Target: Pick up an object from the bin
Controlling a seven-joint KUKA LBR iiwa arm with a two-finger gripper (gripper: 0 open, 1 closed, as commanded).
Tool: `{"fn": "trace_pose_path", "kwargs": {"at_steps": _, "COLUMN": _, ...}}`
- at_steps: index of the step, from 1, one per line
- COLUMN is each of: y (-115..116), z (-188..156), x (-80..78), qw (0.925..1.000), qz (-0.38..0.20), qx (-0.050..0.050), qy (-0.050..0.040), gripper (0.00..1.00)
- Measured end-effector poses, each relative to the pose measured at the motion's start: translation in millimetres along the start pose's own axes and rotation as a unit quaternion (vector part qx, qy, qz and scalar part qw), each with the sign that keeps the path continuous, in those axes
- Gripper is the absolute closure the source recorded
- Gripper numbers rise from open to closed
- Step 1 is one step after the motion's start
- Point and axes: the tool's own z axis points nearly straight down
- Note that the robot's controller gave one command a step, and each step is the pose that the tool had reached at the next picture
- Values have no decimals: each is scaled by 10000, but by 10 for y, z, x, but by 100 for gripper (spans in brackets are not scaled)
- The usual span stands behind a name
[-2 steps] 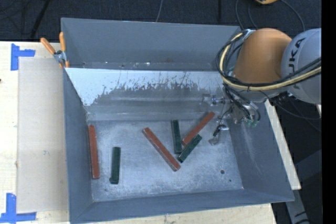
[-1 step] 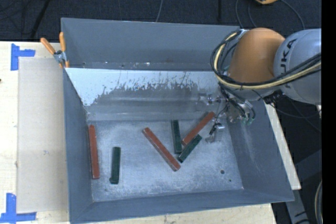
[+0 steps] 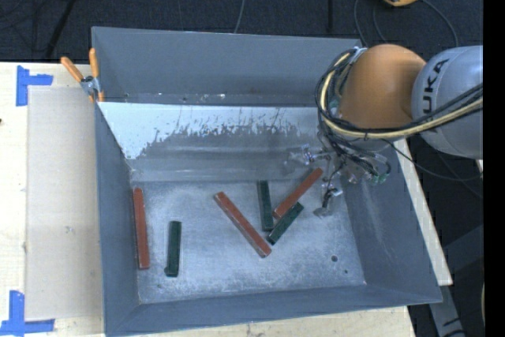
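My gripper (image 3: 327, 189) hangs low over the right middle of the bin, under the orange dome of the wrist. Its tip is at the upper end of a slanted red-brown stick (image 3: 298, 192); whether it touches that stick I cannot make out. Under the stick's lower end lies a dark green stick (image 3: 285, 223), also slanted. Just left of them, another dark green stick (image 3: 264, 204) stands nearly straight up the view. A longer red-brown stick (image 3: 242, 224) runs diagonally from the bin's middle down to the green stick's lower end.
By the left wall lies a long red-brown stick (image 3: 140, 227), with a short dark green one (image 3: 172, 248) beside it. The arm and its cables cover the bin's upper right corner. The right wall slopes up close behind the gripper.
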Motion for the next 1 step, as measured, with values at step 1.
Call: {"fn": "trace_pose_path", "kwargs": {"at_steps": 1, "y": -42, "z": 506, "x": -34, "qw": 9999, "qz": -153, "qx": -10, "qy": 8, "gripper": 0}}
